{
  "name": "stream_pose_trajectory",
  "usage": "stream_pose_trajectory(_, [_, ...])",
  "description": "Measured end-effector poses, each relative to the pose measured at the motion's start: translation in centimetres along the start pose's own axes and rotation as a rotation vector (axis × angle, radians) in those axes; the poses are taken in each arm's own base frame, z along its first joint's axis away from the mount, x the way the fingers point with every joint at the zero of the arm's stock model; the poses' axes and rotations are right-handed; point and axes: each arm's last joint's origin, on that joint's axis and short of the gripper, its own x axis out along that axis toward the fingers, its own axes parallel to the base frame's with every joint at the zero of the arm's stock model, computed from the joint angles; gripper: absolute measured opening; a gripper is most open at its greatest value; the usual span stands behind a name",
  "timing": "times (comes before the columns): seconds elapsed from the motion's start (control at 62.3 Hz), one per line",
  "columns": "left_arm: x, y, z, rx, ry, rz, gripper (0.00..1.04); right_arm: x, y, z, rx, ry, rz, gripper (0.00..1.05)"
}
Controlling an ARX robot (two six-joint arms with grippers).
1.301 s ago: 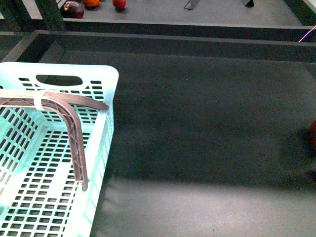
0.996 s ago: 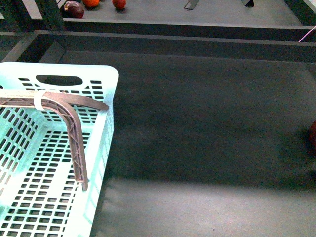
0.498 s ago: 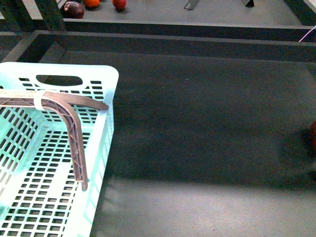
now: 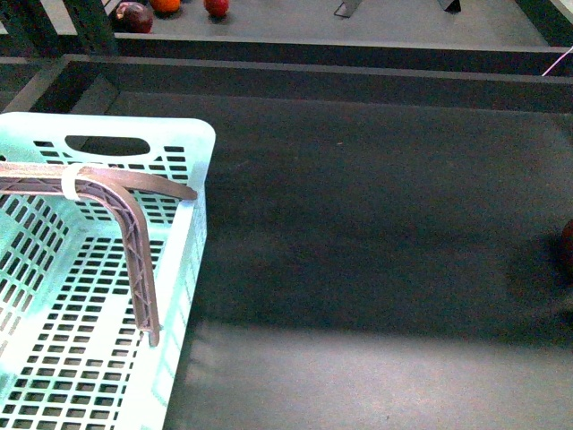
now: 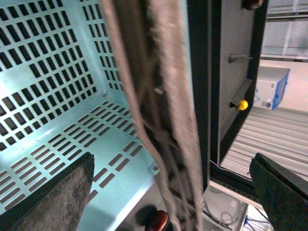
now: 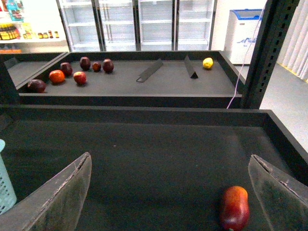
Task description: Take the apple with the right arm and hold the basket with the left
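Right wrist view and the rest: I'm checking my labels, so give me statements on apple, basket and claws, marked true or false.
1. The apple lies on the dark table, ungrasped. True.
2. The right claw is shut on the apple. False: it is wide open, the apple untouched ahead.
3. The basket sits at the left in the front view. True.
4. The left claw is clamped shut on the basket. False: it is wide open.
5. The far shelf holds only a yellow fruit. False: red and dark fruits lie there too.
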Motion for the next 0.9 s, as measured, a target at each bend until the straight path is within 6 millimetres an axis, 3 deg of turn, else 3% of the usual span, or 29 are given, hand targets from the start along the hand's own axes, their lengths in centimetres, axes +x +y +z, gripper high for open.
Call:
stream_pose_trajectory(0.128, [1.5,0.4,0.9,-0.022,-0.012,0.050,0.96,0.0,0.0,0.0,0.000,0.000,0.000,0.96])
stream_pose_trajectory(0.305, [2.2,-0.4,1.5,-0.021,-0.021,0.042,0.52,0.0,0.0,0.0,0.000,0.000,0.000,0.96])
stream_pose_trajectory(0.546, [2.9,-0.6,1.3,-0.031,-0.009,0.054,0.12,0.0,0.0,0.0,0.000,0.000,0.000,0.96])
stream_pose_trajectory(0.899, [2.2,-2.0,-0.2,0.001,0.031,0.046,0.08,0.0,0.0,0.0,0.000,0.000,0.000,0.96])
